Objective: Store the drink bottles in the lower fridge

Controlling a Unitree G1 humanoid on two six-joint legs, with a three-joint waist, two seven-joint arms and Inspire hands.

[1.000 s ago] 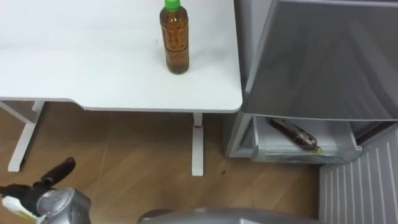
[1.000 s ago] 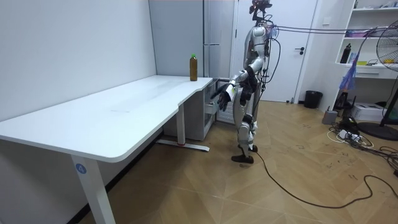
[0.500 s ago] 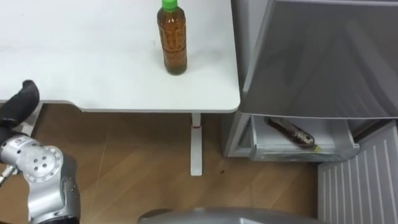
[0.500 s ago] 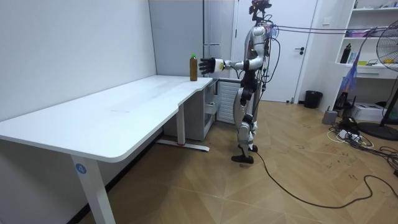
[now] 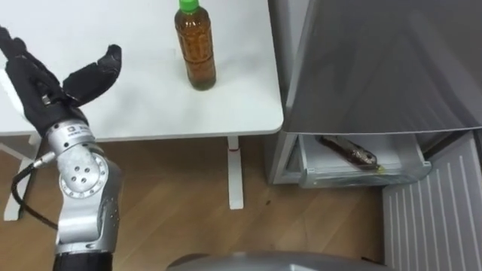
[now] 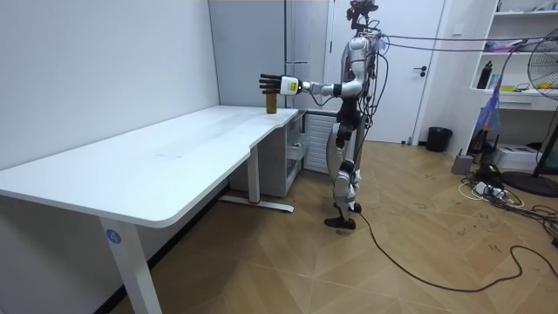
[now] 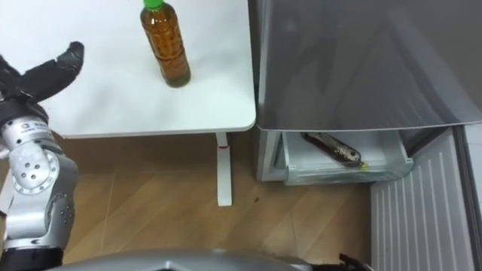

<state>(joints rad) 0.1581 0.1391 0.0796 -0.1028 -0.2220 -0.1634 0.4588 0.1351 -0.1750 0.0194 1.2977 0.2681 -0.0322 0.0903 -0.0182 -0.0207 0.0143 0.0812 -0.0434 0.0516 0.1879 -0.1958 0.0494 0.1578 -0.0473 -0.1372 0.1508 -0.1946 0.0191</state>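
A clear plastic bottle of brown tea with a green cap [image 5: 194, 49] stands upright on the white rectangular desk [image 5: 135, 105], towards the desk's right-hand end and a little back from its front edge. Nothing holds it.

The robot's left hand [image 5: 44, 90], black-gloved on a silver forearm, is raised over the front part of the desk, to the left of the tea bottle and clearly apart from it. Its fingers are straight and fanned out, with the thumb held wide towards the bottle and nothing between them.

Just past the desk's right end stands the tall grey fridge [image 5: 376, 68]. Below desk height, the fridge's pale lower drawer [image 5: 354, 177] is pulled out. A dark bottle [image 5: 348, 153] lies on its side inside the drawer, slanted across the bottom.

In the room view the robot stands upright on the wooden floor [image 6: 366, 262] at the desk's far end, in front of the fridge. Its left arm stretches out level over the desk corner, and the hand overlaps the tea bottle there.
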